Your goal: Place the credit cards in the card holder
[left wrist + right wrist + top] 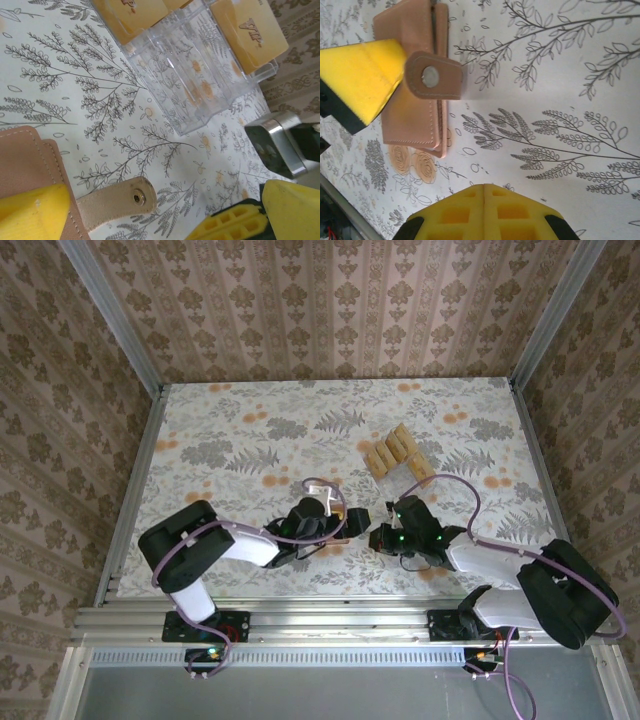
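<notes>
Fingers (35,212) of the left gripper (165,210) are standing spread as wide as they go, gripping nothing. One yellow pad is sitting over a corner of the card holder (415,115), whether touching it I cannot tell, and the other is well off to the side above the bare surface. The card holder is lying flat and apparently folded on the table (560,75), near the front edge and between the two grippers, its snap strap (434,76) sticking out unfastened. The right gripper (484,192) is hovering just beside it with its yellow pads pressing together, nothing between them. Farther back and right of centre, the credit cards (250,30) are standing tilted in a clear plastic rack (195,85) — well apart from the card holder. A floral print is covering the table, and patterned wallpaper (330,310) is lining the walls around it
</notes>
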Robot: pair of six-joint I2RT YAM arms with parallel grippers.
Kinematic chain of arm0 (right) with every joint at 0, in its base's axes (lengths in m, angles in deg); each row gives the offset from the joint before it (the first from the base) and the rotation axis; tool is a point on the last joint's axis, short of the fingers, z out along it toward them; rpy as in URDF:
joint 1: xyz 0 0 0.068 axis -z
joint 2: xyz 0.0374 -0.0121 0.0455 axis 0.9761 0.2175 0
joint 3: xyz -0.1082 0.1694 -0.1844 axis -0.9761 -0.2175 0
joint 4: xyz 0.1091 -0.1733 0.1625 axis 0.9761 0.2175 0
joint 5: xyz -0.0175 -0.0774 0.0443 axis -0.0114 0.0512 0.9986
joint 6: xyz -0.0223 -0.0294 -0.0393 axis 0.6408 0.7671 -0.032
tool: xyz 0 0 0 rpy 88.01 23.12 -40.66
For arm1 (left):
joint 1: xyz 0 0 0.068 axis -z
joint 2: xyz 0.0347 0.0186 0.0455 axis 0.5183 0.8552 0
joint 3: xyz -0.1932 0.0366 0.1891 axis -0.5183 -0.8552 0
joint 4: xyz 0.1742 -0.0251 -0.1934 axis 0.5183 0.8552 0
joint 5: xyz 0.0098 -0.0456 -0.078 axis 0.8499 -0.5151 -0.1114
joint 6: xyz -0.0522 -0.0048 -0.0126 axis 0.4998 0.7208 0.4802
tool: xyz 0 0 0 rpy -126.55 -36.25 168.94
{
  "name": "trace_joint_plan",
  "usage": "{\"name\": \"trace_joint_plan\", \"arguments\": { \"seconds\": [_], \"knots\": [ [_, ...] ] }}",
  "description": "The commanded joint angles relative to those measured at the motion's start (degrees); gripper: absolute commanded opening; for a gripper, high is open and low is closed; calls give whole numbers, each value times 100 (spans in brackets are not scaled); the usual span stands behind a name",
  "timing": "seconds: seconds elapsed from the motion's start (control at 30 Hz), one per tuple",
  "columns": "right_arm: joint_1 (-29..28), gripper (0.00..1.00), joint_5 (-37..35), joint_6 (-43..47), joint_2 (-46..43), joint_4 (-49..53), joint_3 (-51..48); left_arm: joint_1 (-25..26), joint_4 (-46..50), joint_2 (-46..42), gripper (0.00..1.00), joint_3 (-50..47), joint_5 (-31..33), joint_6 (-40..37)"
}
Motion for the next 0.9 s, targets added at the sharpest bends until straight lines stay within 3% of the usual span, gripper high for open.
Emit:
{"name": "trace_joint_plan", "arguments": {
  "seconds": [0.0,0.43,0.7,0.87],
  "knots": [
    [6,0,115,-33,-119,-38,105,-155,1242,-116,100,281,-64,-271],
    [7,0,192,106,-141,209,340,-1087,2695,-1064,100,1225,-1056,-637],
    [-143,0,214,430,17,866,1175,-1858,4883,-1968,100,1655,-691,-1530],
    [-471,0,142,597,490,1118,1897,-2364,6197,-1962,100,1883,-280,-2082]
  ]
}}
